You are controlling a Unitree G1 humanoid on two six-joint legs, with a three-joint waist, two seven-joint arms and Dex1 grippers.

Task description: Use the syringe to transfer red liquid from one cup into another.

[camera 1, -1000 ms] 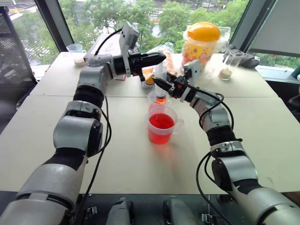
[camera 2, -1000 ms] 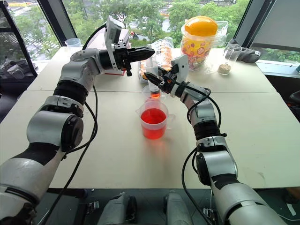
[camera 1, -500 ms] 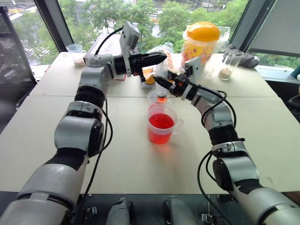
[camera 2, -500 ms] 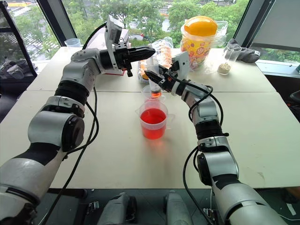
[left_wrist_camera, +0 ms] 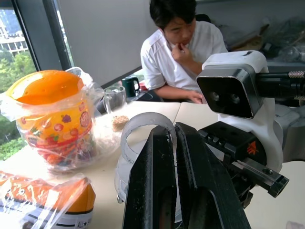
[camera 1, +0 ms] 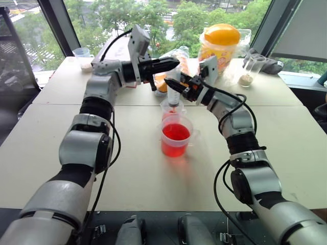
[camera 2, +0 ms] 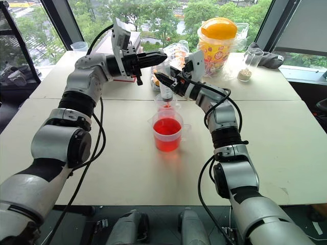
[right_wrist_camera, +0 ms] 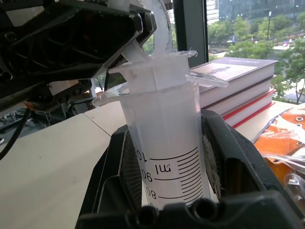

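The syringe [camera 1: 173,92] stands upright over the smaller clear cup [camera 1: 170,108], its tip at the cup's mouth. My right gripper [camera 1: 170,86] is shut on the barrel [right_wrist_camera: 167,143], with one finger [right_wrist_camera: 228,162] on each side of the printed scale. My left gripper [camera 1: 175,62] reaches in from the left and is shut on the white plunger's ring [left_wrist_camera: 147,128] at the top. Just in front stands the wider cup [camera 1: 176,137], a beaker with a side handle, about half full of red liquid [camera 1: 175,132]. A little red shows low in the smaller cup.
At the back of the table are an orange-lidded jar [camera 1: 219,48] in a bag, a tall glass with grains [camera 1: 248,71], a cup with white powder [camera 1: 83,57], stacked books [right_wrist_camera: 238,81] and an orange packet [camera 1: 162,81]. A person [left_wrist_camera: 181,47] sits at the right side of the table.
My right forearm has tipped up slightly and the syringe stands a touch higher over the smaller cup. Both grips are unchanged.
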